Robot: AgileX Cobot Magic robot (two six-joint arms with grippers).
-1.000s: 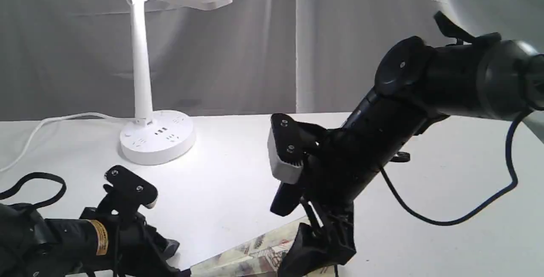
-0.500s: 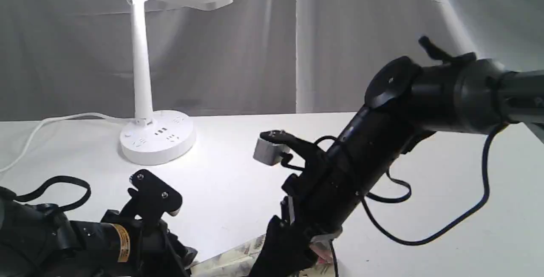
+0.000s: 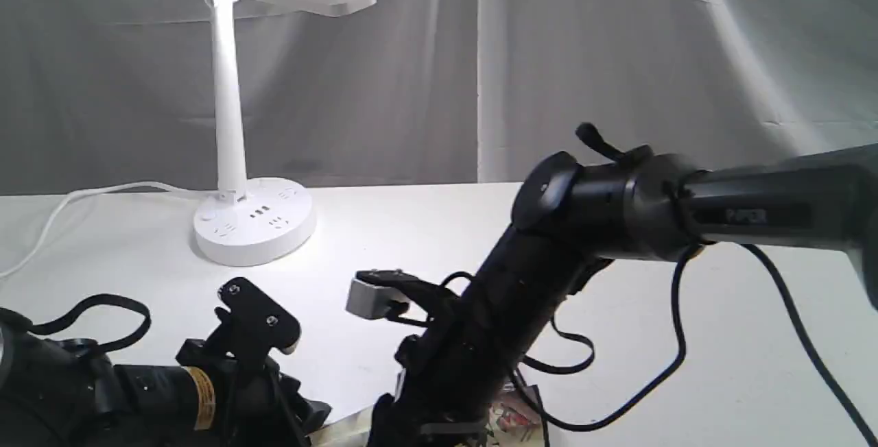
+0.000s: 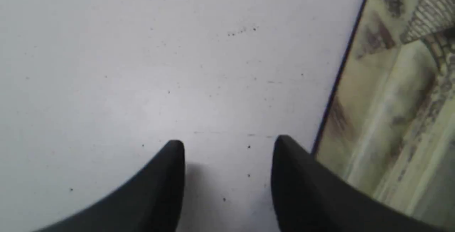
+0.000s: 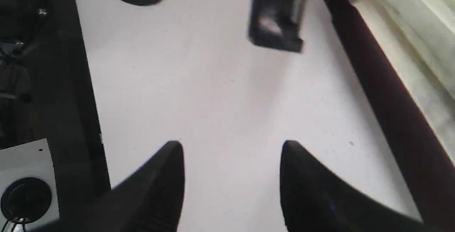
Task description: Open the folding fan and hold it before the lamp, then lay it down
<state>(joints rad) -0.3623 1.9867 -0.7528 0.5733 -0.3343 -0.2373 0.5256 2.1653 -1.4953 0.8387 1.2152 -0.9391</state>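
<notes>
The folding fan (image 3: 513,418) lies at the table's front edge, mostly hidden behind my right arm (image 3: 494,323). In the left wrist view its painted cream leaf with the black edge (image 4: 391,100) lies flat beside my left gripper (image 4: 229,146), which is open over bare table with nothing between its fingers. In the right wrist view the fan's dark maroon guard (image 5: 384,93) and pale pleats run along one side of my right gripper (image 5: 231,146), which is also open and empty. The white lamp (image 3: 230,125) stands lit at the back left, far from both grippers.
The lamp's white cord (image 3: 68,207) trails off to the left. A black cable (image 3: 658,378) hangs from my right arm over the table. My left arm (image 3: 206,385) lies low at the front left. Grey curtain closes the back.
My right arm has swung down and to the left toward the front edge, its jaws narrowing, and it now covers more of the fan. My left arm has shifted slightly right.
</notes>
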